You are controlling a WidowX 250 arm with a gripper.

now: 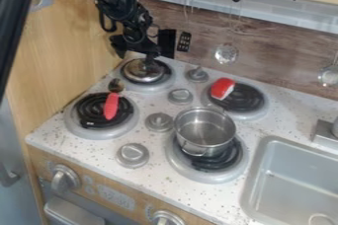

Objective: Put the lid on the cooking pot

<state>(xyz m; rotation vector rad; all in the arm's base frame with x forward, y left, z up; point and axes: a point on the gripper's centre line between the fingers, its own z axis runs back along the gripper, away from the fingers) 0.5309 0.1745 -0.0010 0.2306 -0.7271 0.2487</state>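
The round shiny silver lid [144, 70] sat on a back black burner [166, 74], near eleven o'clock from the silver metal pot [205, 132], maybe so the black robot gripper [147, 54] could grab it from above. I couldn't tell if it was grabbing. The pot sat mouth up, ready. A round grey knob [180, 96] stuck up between. A red-handled spoon [111, 106] lay at ten.

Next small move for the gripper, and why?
Probably secure a hold on the lid before lifting: the gripper hangs right at it, the lid rests over a back burner, and the cooking pot on a front burner is uncovered.
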